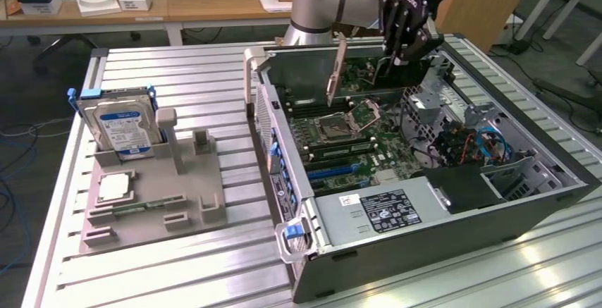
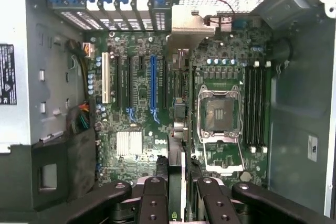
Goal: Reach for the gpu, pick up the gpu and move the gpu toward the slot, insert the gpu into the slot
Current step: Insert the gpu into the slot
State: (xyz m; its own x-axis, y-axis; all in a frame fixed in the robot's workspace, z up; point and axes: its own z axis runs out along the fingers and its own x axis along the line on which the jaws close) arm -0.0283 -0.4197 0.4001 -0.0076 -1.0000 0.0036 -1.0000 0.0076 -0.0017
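Observation:
My gripper (image 1: 401,56) hangs over the back of the open computer case (image 1: 282,146), shut on the gpu (image 1: 369,68). The gpu is a thin dark card held on edge, its pale metal bracket (image 1: 335,68) pointing down toward the motherboard. It is in the air, clear of the board. In the wrist view the gpu (image 2: 178,108) runs edge-on away from my gripper (image 2: 181,184), ending at its bracket (image 2: 186,27). It lies between the long blue slot (image 2: 153,85) and the processor socket (image 2: 219,114). The blue slots (image 1: 331,172) also show in the exterior view.
A grey holder block (image 1: 155,195) on the exterior view's left carries a blue-labelled hard drive (image 1: 123,128) and a small green memory stick (image 1: 146,206). Inside the case are the power supply (image 1: 385,213), drive cage (image 1: 442,89) and cables (image 1: 489,146). The table's slatted top (image 1: 169,273) surrounds it.

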